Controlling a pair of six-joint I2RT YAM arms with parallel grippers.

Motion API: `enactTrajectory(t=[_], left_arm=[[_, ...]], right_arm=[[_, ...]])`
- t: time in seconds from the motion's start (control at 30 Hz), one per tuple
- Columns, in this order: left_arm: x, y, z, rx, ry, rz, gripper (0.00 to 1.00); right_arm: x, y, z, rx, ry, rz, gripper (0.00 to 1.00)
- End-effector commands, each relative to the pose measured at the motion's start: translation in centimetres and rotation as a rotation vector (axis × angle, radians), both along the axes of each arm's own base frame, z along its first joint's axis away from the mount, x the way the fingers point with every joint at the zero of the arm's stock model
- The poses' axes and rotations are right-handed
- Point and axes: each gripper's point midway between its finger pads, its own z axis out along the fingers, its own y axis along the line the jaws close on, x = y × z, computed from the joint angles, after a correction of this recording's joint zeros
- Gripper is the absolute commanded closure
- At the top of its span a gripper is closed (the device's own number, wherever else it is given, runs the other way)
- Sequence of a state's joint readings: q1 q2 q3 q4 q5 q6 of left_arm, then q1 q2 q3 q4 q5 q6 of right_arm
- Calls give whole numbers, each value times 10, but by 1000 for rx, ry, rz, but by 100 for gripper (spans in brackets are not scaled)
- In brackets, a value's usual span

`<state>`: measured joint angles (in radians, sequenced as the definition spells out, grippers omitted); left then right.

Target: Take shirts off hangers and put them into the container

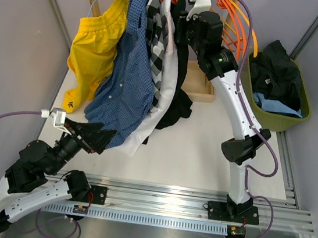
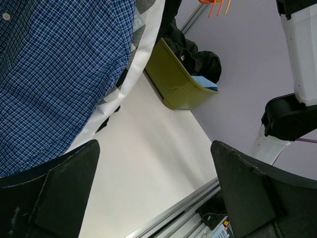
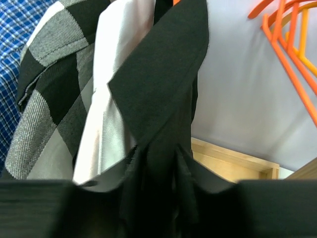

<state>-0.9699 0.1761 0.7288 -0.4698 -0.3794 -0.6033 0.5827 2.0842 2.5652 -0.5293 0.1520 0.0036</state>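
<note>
- Top view: left fingers [image 1: 90,130] spread wide and empty, tips just under the hem of the blue check shirt [image 1: 127,74]. The right arm [image 1: 233,88] reaches up into the hanging row, its fingers lost against the black shirt [image 1: 179,98].
- The container [image 1: 276,120] sits on the table [image 1: 201,154], well right of both sets of fingers, with dark and light blue cloth inside. Bare orange hangers [image 1: 241,30] hang between it and the right arm.
- Left wrist view: fingers [image 2: 64,193] apart, nothing between them. Blue check shirt above the left finger; container [image 2: 173,82] far ahead.
- Right wrist view: right fingers [image 3: 44,213] pinch the black shirt [image 3: 163,74] below its collar, cloth bunched between them. White shirt [image 3: 114,99] just left.
</note>
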Motion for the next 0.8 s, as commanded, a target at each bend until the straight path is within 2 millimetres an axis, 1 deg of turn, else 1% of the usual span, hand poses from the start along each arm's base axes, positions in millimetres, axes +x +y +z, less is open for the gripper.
enactTrajectory(t=[0.0, 0.03, 0.07, 0.1, 0.13, 0.2, 0.33, 0.37, 0.43, 0.47, 0.5, 0.53, 0.57, 0.6, 0.67, 0.7, 0.77], left_arm=[[-2, 6, 8, -43, -13, 9, 1], [-3, 7, 7, -47, -16, 9, 1], [-4, 8, 7, -50, -16, 11, 1], [-4, 9, 7, -52, -16, 12, 1], [-4, 9, 6, -53, -14, 13, 1], [-5, 11, 5, -56, -13, 15, 1], [-6, 14, 5, -64, -13, 19, 1], [-6, 15, 5, -68, -13, 20, 1], [-7, 16, 5, -70, -12, 23, 1], [-7, 16, 4, -70, -11, 23, 1], [-7, 17, 5, -74, -11, 23, 1], [-7, 17, 5, -75, -12, 24, 1], [-8, 18, 5, -78, -12, 24, 1], [-8, 18, 5, -76, -11, 24, 1], [-8, 17, 5, -78, -11, 24, 1], [-8, 17, 5, -79, -11, 22, 1], [-8, 16, 6, -77, -11, 19, 1]], right_arm=[[0, 12, -1, 24, 6, 33, 69], [0, 12, -2, 22, 7, 33, 73], [1, 11, -1, 23, 4, 29, 88], [3, 11, -1, 26, 3, 22, 97], [3, 11, -2, 25, 3, 16, 100], [5, 10, -3, 22, 1, 9, 100], [2, 9, 4, 23, -15, 12, 100], [2, 7, 7, 24, -21, 8, 100], [-3, 2, 20, 38, -50, 0, 100], [-1, -1, 20, 39, -53, -16, 100], [-7, -5, 39, 70, -98, -23, 100], [-8, -11, 46, 44, -133, -37, 100], [-7, -15, 49, 44, -146, -55, 100], [-13, -21, 63, 56, -176, -60, 100], [-15, -30, 84, 88, -235, -87, 100], [-17, -35, 97, 111, -274, -101, 100], [-17, -43, 114, 141, -321, -133, 100]])
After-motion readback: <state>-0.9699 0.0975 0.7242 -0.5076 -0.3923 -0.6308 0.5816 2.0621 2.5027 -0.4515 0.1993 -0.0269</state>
